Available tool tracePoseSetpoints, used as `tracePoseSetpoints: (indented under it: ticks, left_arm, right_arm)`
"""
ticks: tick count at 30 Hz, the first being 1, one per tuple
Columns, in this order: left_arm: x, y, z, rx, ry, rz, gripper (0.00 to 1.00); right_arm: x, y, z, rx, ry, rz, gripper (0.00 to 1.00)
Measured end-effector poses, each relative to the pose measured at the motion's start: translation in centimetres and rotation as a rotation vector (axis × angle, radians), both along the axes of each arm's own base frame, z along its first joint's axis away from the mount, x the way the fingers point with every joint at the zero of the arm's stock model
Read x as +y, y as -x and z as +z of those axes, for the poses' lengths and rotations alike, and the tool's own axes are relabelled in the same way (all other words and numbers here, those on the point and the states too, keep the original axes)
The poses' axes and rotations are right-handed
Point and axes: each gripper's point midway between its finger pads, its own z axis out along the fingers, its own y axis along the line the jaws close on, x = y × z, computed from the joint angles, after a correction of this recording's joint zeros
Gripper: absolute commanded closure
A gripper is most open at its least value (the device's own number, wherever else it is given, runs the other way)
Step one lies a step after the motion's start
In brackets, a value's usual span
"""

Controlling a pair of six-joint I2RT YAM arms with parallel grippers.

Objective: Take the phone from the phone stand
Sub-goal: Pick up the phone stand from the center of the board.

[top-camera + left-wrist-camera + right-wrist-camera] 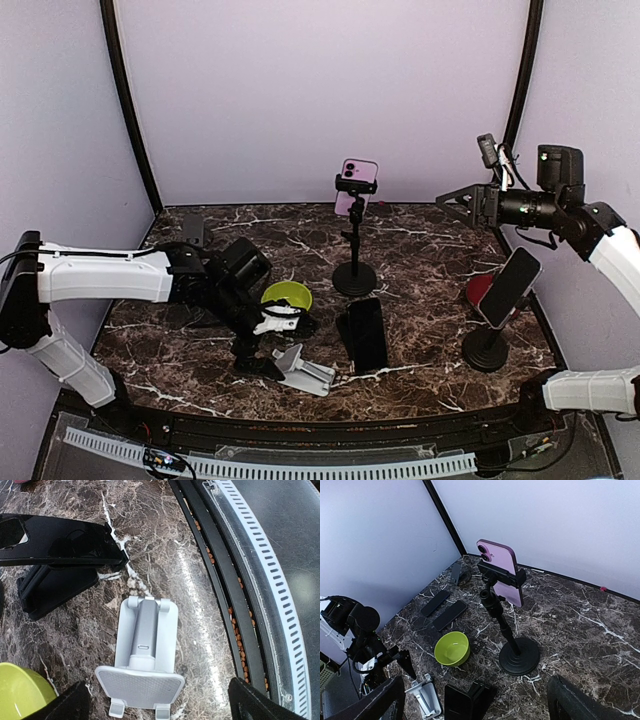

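A pink phone [357,185] [502,572] is clamped at the top of a tall black phone stand [354,275] [519,655] at the back middle. A dark phone [510,285] leans on a second round-based stand [485,350] at the right. A black phone [366,335] [55,540] rests on a low black stand in the middle. My right gripper [455,203] [480,707] hangs open, high at the right, well away from the pink phone. My left gripper [272,345] [160,712] is open, low over an empty white stand [305,370] [145,650].
A green bowl [286,296] [452,648] sits just behind the left gripper. Two dark phones [450,615] lie flat at the back left. A red object [483,290] sits behind the right stand. The table's curved front rail [260,580] runs close to the white stand.
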Motion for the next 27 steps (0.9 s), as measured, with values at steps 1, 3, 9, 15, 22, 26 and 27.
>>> tracePoseSetpoints:
  ticks: [1,3,9,15,22,26,27]
  left_arm:
    - [-0.1,-0.1,-0.1,-0.007,-0.005,-0.002,0.01]
    - [-0.2,-0.2,-0.5,-0.008,-0.015,-0.005,0.01]
    - [-0.7,-0.4,-1.5,-0.026,-0.042,-0.026,0.01]
    - [-0.9,-0.7,-2.6,-0.036,-0.057,-0.039,0.01]
    - [-1.8,-1.2,-3.4,-0.052,-0.039,-0.050,0.02]
    - [-1.9,-1.3,-3.7,-0.071,-0.018,-0.058,0.07]
    - [-1.8,-1.2,-4.0,-0.071,-0.019,-0.061,0.09]
  right_arm:
    - [0.0,0.0,0.0,-0.001,0.001,0.000,0.01]
    - [0.0,0.0,0.0,-0.003,0.002,0.001,0.01]
    - [0.0,0.1,0.2,-0.009,0.000,0.001,0.01]
    - [0.0,0.1,0.2,-0.011,-0.002,0.005,0.01]
    - [0.2,0.3,0.3,-0.010,-0.007,0.019,0.01]
    - [0.2,0.3,0.1,-0.010,-0.008,0.019,0.01]
    - [0.2,0.3,0.0,-0.008,-0.007,0.019,0.01]
